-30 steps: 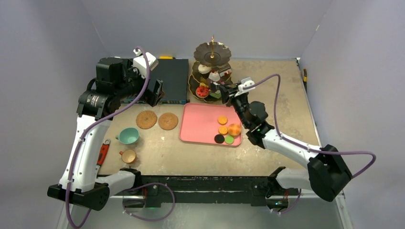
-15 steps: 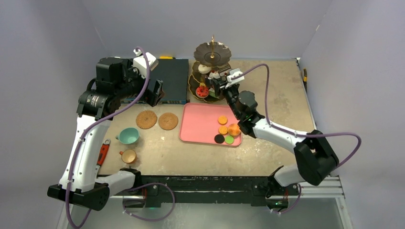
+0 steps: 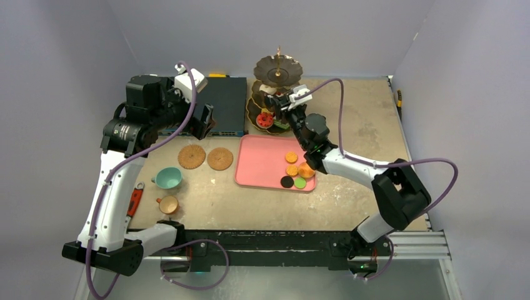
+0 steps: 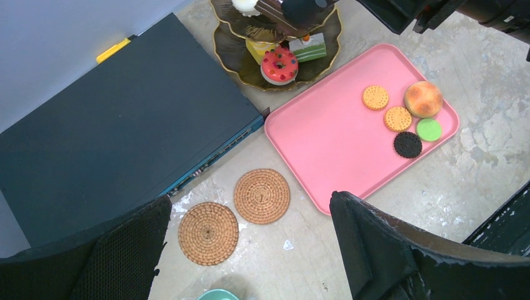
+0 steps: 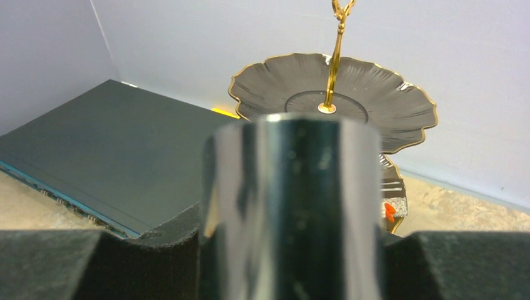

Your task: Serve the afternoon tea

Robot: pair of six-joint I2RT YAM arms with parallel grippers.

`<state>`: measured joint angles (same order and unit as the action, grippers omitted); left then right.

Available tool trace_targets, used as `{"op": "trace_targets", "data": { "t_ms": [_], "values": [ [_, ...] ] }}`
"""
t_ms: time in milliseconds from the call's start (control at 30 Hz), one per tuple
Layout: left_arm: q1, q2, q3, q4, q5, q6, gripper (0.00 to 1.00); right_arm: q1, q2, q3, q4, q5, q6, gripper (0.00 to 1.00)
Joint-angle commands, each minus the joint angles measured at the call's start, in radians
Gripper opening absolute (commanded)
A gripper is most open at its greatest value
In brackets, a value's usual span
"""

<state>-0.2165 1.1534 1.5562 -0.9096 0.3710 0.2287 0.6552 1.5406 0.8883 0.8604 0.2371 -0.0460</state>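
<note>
Top view: stand [image 3: 277, 67] at 12 o'clock on the table [image 3: 362, 125]. Lower tiers loaded, top tier bare. Five toy cakes [image 3: 306, 169] lie on the pink tray [image 3: 262, 164]. Teal cup [image 3: 167, 178] and tan cup [image 3: 167, 204] sit off the coasters [image 3: 192, 156], at 7 o'clock. Judged about half served. Right tool [image 3: 281, 103] at the middle tier.
Left wrist view: left tool [image 4: 250, 200] spread wide, empty.
Right wrist view: right tool clamps shiny tongs [image 5: 294, 206]. Gold rod [image 5: 336, 56] upright, long axis vertical.
</note>
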Motion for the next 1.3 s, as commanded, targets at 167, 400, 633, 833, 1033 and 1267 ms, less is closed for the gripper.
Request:
{"op": "trace_targets", "data": {
  "t_ms": [167,400,633,833,1033,1267],
  "values": [
    [0.003,-0.017,0.001,0.011,0.008,0.019,0.99,0.001,0.036,0.054,0.046,-0.005,0.0,0.55],
    [0.004,-0.018,0.009,0.007,0.014,0.018,0.99,0.002,-0.031,0.01,0.055,0.062,0.005,0.68],
    [0.004,-0.018,0.018,0.0,0.017,0.018,0.99,0.007,-0.199,-0.085,-0.089,0.078,0.086,0.65],
    [0.003,-0.011,0.021,0.0,0.028,0.015,0.99,0.042,-0.316,-0.185,-0.315,0.17,0.177,0.63],
    [0.004,-0.009,0.027,0.004,0.03,0.009,0.99,0.057,-0.344,-0.234,-0.453,0.243,0.301,0.62],
    [0.004,-0.008,0.038,0.0,0.03,0.009,0.99,0.062,-0.249,-0.223,-0.499,0.291,0.381,0.62]
  ]
}}
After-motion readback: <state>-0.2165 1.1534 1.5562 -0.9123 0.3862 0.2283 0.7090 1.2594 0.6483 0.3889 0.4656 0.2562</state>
